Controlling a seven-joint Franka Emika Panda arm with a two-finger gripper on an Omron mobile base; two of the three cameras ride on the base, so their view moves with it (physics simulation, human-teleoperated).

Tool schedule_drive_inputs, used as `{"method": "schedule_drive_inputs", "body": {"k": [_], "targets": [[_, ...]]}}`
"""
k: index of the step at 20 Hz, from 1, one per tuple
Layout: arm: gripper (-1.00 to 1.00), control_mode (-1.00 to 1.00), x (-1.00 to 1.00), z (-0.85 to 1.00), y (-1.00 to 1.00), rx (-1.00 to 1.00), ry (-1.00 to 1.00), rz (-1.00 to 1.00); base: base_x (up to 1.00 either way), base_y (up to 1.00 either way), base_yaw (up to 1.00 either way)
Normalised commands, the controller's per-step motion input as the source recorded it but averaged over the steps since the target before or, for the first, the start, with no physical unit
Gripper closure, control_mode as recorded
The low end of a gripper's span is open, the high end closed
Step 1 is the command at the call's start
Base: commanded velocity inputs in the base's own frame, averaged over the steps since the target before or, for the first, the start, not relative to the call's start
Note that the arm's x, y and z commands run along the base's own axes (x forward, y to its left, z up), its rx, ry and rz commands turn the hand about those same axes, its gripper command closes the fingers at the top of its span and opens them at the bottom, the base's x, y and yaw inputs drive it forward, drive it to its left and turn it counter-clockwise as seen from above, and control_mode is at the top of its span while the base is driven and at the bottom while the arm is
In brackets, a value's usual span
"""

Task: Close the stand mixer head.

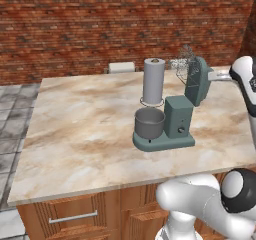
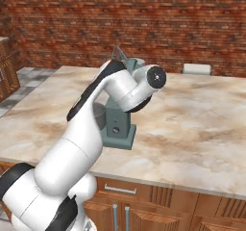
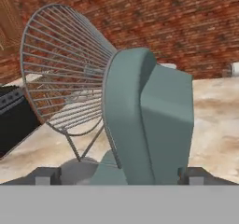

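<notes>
One stand mixer head (image 1: 197, 80) tilted up, one whisk (image 3: 65, 69), claw (image 3: 119, 175) spread around head

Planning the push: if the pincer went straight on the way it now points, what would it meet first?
Most likely the raised stand mixer head, which sits dead ahead between the pincer fingertips in the hand view; the wire whisk lies off to one side.

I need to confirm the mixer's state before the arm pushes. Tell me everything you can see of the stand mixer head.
The stand mixer head is a rounded, oblong teal-green arm, smooth like painted metal or plastic. It is tilted up and back on its hinge above the column, so it is open. A wire whisk sticks out from its raised end, well above the bowl. In the hand view it looms close, between the fingertips; contact cannot be judged.
</notes>
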Motion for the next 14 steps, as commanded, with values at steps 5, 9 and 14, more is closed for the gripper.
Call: {"method": "schedule_drive_inputs", "body": {"k": [5,9,14], "targets": [[-1.00,-1.00,0.70,0.00,0.74,-0.24,-0.38,0.24,0.00,0.00,0.00],[-1.00,-1.00,0.80,-0.02,0.81,-0.51,-0.16,0.21,0.00,0.00,0.00],[-1.00,-1.00,0.84,-0.40,1.00,-0.59,-0.07,0.29,0.00,0.00,0.00]]}}
